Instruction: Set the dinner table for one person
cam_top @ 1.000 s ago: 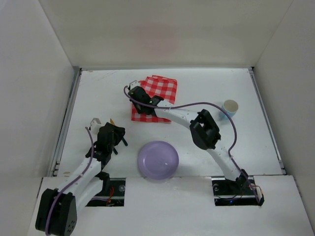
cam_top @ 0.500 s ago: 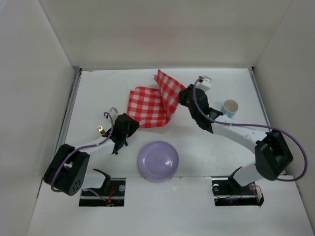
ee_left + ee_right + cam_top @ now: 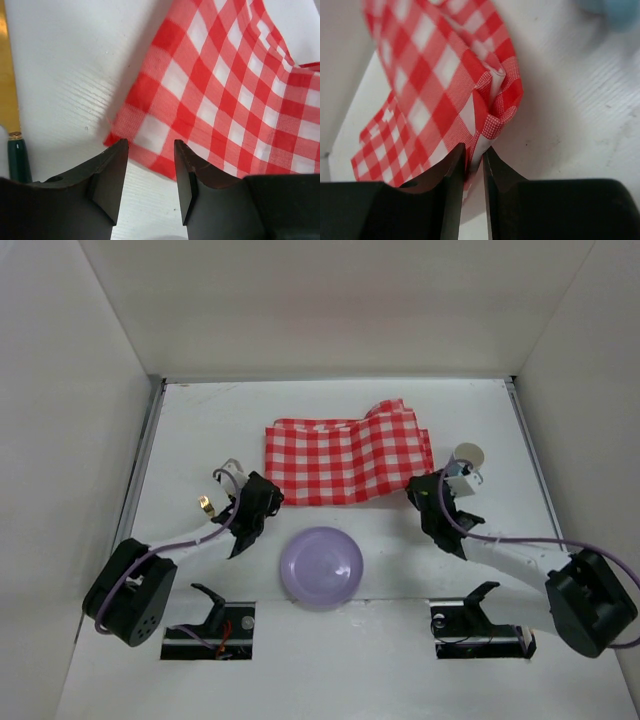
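within the last half second the checked cloth (image 3: pixel 345 462) has been drawn out wide on the dinner table (image 3: pixel 200 430), just beyond the plate (image 3: pixel 320 565). the right gripper (image 3: pixel 474 155) pinches its right corner; the left gripper (image 3: pixel 150 150) sits released at its left corner. the placemat looks nearly laid.

Large, flat, matte white dinner table (image 3: pixel 200 430)
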